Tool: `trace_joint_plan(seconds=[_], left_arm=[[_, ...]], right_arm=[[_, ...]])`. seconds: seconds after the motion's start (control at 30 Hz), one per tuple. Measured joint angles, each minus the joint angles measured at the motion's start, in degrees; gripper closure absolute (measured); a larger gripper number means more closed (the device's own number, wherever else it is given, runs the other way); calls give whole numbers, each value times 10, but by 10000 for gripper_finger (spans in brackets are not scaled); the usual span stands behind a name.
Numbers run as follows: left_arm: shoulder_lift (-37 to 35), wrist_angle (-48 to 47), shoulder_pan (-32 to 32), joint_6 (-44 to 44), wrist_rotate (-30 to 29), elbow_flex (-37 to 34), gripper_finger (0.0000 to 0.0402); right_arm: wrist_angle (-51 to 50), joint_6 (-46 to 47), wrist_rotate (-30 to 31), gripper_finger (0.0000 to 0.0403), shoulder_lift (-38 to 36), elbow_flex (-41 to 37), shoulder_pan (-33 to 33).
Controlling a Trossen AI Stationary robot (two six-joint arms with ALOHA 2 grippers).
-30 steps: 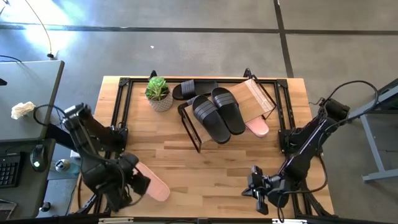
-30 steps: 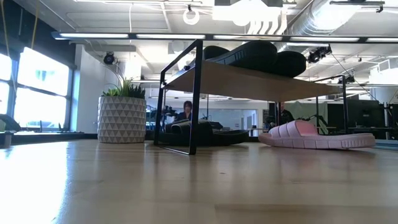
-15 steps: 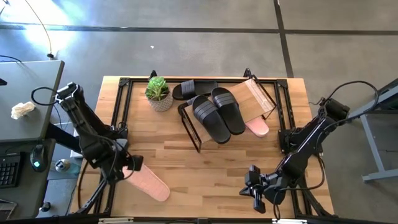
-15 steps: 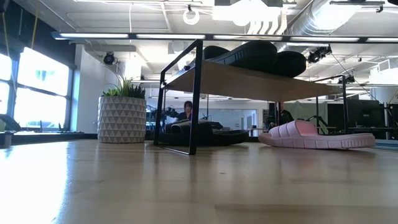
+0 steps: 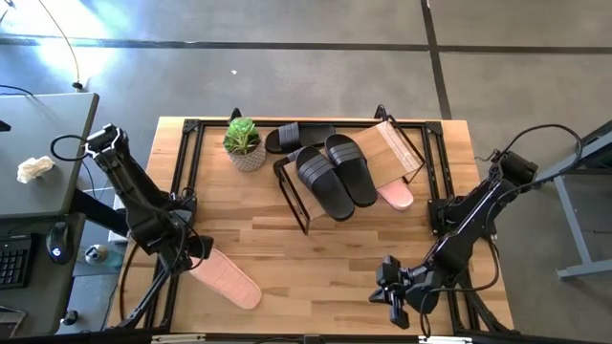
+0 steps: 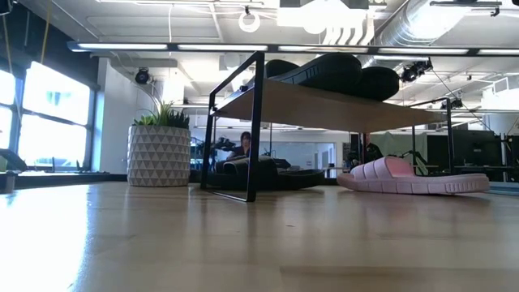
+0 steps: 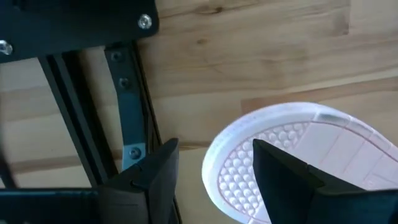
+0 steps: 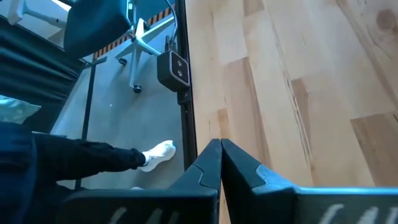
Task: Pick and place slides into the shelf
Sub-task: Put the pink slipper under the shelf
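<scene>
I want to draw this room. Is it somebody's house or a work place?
Probably a lab or workshop, not a house: bare ceiling pipes, a grey concrete floor, and a desk with a keyboard beside the robot table.

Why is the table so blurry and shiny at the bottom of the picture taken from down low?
In the low view the table lies right by the camera, so its near part is out of focus, with window light glaring off it; the shelf farther back looks sharp but dark against the bright room. In the high view the table shows evenly lit, its wood grain clear.
</scene>
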Motion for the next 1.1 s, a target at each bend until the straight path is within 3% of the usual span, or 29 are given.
trace_joint_plan(seconds=[0.17, 0.4, 0.83, 0.97, 1.1], left_arm=[[-7, 27, 0, -1, 29, -34, 213], [-8, 212, 0, 32, 26, -113, 213], [-17, 396, 0, 94, -108, -142, 213], [-17, 427, 0, 103, -134, -142, 213], [-17, 436, 0, 103, -141, -142, 213]], right_arm=[[0, 5, -2, 403, 0, 0, 0], [-1, 4, 0, 403, 0, 0, 0], [-1, -7, 18, 403, 0, 0, 0], [28, -64, 57, 403, 0, 0, -4], [93, -210, 49, 402, 4, 0, -19]])
